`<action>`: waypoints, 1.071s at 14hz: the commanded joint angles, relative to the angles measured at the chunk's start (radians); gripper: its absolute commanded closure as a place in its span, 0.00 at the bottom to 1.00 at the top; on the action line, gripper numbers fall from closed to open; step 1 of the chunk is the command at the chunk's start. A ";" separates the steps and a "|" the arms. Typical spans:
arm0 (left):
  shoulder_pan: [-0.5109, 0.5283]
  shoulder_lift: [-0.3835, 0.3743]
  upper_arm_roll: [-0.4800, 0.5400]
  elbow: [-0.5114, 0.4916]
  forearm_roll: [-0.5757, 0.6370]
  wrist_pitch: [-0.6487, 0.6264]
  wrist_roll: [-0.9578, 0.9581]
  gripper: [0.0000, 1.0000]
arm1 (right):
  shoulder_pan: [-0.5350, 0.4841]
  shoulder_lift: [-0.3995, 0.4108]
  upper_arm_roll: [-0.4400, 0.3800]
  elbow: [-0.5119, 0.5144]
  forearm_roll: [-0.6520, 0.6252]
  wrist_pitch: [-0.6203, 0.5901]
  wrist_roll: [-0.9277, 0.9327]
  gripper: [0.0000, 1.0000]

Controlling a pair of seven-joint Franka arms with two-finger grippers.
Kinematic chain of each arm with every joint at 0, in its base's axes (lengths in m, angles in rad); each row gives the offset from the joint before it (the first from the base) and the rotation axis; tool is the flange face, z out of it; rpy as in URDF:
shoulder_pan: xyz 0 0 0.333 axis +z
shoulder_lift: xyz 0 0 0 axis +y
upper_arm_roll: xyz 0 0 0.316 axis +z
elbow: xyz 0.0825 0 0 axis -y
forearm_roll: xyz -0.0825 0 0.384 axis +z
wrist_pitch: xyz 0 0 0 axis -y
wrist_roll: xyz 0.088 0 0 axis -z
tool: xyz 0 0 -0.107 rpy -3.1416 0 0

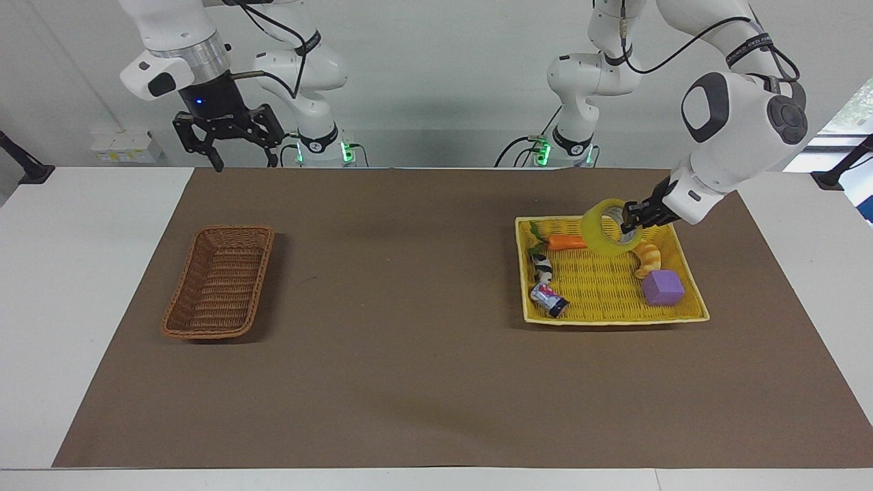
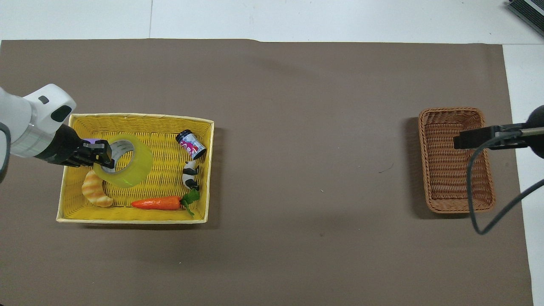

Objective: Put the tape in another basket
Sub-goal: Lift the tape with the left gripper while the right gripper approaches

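The tape (image 1: pixel 605 227), a translucent yellow roll, hangs tilted from my left gripper (image 1: pixel 631 217), which is shut on its rim. It is raised a little above the yellow basket (image 1: pixel 614 319). In the overhead view the tape (image 2: pixel 125 160) and left gripper (image 2: pixel 102 154) are over that basket's (image 2: pixel 136 115) end toward the left arm. The brown wicker basket (image 1: pixel 203 335) stands empty toward the right arm's end. My right gripper (image 1: pixel 244 160) is open, held high in the air; in the overhead view one of its fingers (image 2: pixel 467 140) shows over the brown basket (image 2: pixel 451 109).
In the yellow basket lie an orange carrot (image 1: pixel 566 242), a croissant toy (image 1: pixel 649 259), a purple cube (image 1: pixel 662 287), a small can (image 1: pixel 548 299) and a black-and-white animal figure (image 1: pixel 541 266). A brown mat (image 1: pixel 409 354) covers the table between the baskets.
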 commanded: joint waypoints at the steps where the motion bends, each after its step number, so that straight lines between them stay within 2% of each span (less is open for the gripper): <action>1: -0.013 -0.008 -0.057 0.021 -0.045 -0.001 -0.110 1.00 | 0.041 0.017 0.002 -0.028 0.124 0.056 0.099 0.00; 3: -0.038 -0.008 -0.099 0.018 -0.055 0.044 -0.203 1.00 | 0.103 0.046 0.002 -0.028 0.173 0.114 0.218 0.00; 6: -0.128 -0.015 -0.100 -0.003 -0.093 0.134 -0.297 1.00 | 0.218 0.097 0.004 -0.031 0.192 0.230 0.427 0.00; 9: -0.179 -0.032 -0.102 -0.060 -0.196 0.220 -0.297 1.00 | 0.267 0.135 0.002 -0.033 0.244 0.269 0.438 0.00; 11: -0.201 -0.044 -0.102 -0.086 -0.297 0.272 -0.291 1.00 | 0.267 0.146 0.005 -0.051 0.335 0.275 0.431 0.00; 13: -0.207 -0.041 -0.105 -0.083 -0.369 0.311 -0.290 1.00 | 0.281 0.147 0.008 -0.111 0.469 0.373 0.423 0.00; 15: -0.260 -0.040 -0.105 -0.084 -0.383 0.373 -0.297 1.00 | 0.327 0.157 0.007 -0.146 0.472 0.432 0.379 0.00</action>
